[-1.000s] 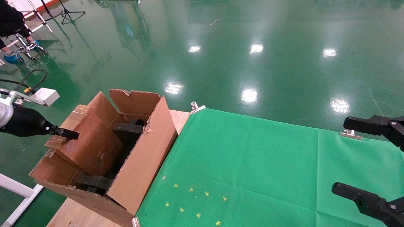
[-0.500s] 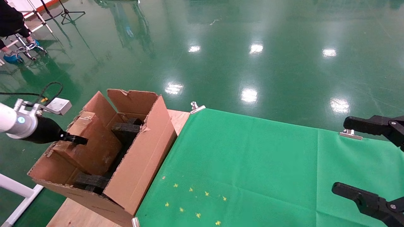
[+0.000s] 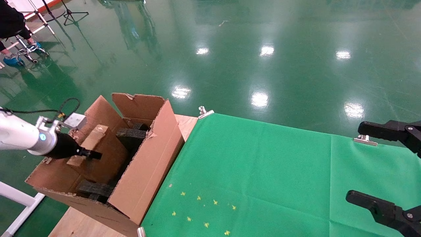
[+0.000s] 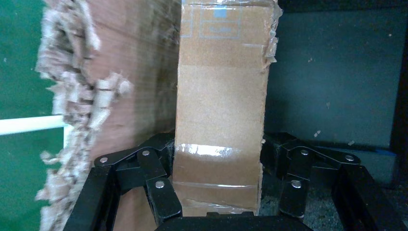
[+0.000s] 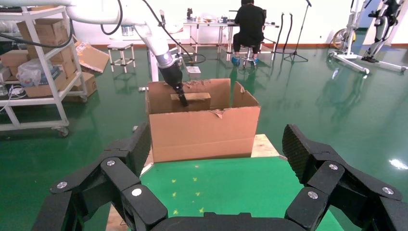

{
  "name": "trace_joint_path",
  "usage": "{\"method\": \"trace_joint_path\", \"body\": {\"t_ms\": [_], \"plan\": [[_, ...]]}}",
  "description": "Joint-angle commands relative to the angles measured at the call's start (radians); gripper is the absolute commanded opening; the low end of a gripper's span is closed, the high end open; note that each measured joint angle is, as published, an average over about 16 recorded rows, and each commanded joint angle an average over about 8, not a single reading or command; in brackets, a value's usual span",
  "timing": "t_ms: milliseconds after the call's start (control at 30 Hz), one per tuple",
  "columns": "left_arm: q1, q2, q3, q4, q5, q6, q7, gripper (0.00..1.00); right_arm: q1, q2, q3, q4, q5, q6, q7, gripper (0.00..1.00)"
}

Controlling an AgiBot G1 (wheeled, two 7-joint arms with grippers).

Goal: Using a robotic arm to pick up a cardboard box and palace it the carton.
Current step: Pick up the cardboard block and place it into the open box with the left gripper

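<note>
The white robotic arm (image 3: 19, 136) reaches in from the left over the carton (image 3: 144, 164). Its black left gripper (image 3: 89, 153) is shut on the cardboard box (image 3: 100, 143). The box hangs tilted inside the carton's opening, near the left wall. In the left wrist view the taped box (image 4: 221, 115) sits clamped between both fingers (image 4: 161, 192) of the left gripper (image 4: 219, 151), with the carton's ragged wall (image 4: 120, 96) beside it. Black foam blocks (image 3: 131, 135) lie inside the carton. My right gripper (image 3: 371, 164) is open and parked over the table's right side; the right wrist view shows the right gripper (image 5: 216, 144) empty.
A green cloth (image 3: 263, 171) covers the table right of the carton, held by metal clips (image 3: 205, 112). Bare wooden tabletop (image 3: 75, 225) shows below the carton. A white rail (image 3: 16, 196) stands at the lower left. A seated person (image 5: 250, 21) and shelves (image 5: 38, 62) are far off.
The left arm has moved down, carrying the cardboard box deeper into the carton. The carton has shifted slightly. The right gripper has not moved.
</note>
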Motion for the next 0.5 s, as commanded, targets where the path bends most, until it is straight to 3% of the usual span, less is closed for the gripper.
{"method": "trace_joint_path", "body": {"t_ms": [33,433,467,500], "plan": [[0.015,0.007,-0.004,0.002,-0.005,-0.012,-0.002,0.00,0.000,0.000,0.000,0.000,0.000,0.000,0.000,1.00],[0.081,0.041,-0.012,0.016,-0.017,-0.061,-0.030,0.00,0.000,0.000,0.000,0.000,0.000,0.000,0.000,1.00],[0.085,0.042,-0.012,0.017,-0.017,-0.063,-0.032,0.04,0.000,0.000,0.000,0.000,0.000,0.000,0.000,1.00],[0.090,0.044,-0.012,0.018,-0.018,-0.066,-0.035,0.16,0.000,0.000,0.000,0.000,0.000,0.000,0.000,1.00]]}}
